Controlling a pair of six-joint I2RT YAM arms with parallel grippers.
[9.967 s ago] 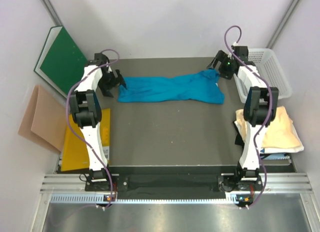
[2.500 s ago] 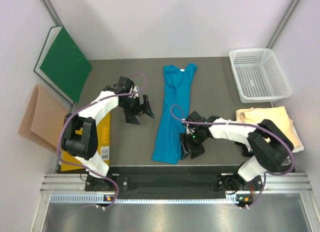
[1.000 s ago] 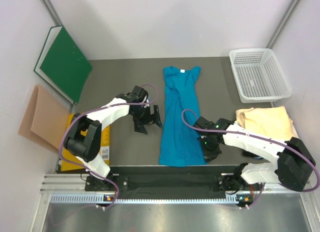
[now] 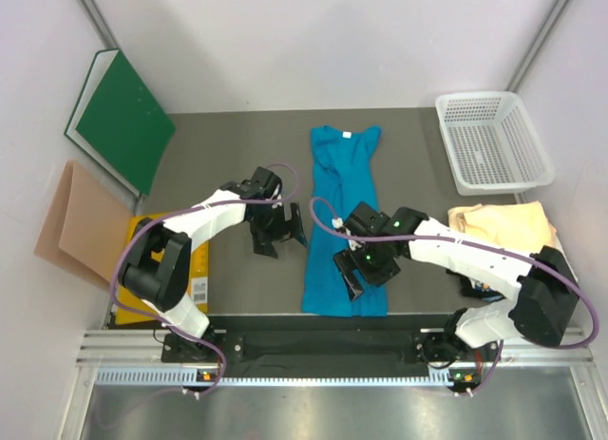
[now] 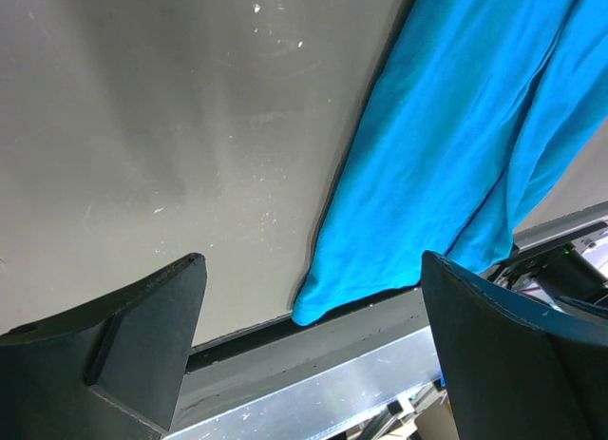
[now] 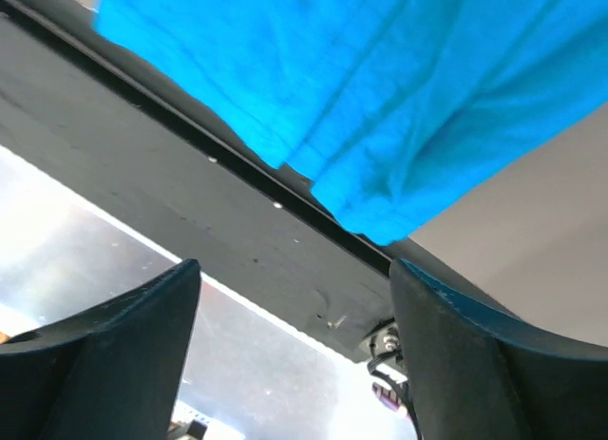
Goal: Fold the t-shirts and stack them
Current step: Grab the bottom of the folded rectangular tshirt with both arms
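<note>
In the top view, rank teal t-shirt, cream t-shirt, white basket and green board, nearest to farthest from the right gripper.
1. teal t-shirt, beneath the right gripper
2. cream t-shirt, right edge
3. white basket, far right
4. green board, far left

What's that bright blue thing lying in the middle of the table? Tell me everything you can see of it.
It is a teal-blue t-shirt of soft cloth, folded lengthwise into a long narrow strip with gentle creases. It lies flat on the dark grey table, its collar with a small white label at the far end, its hem at the near edge. The right gripper hangs open over its lower part; the left gripper is open beside it, apart.
</note>
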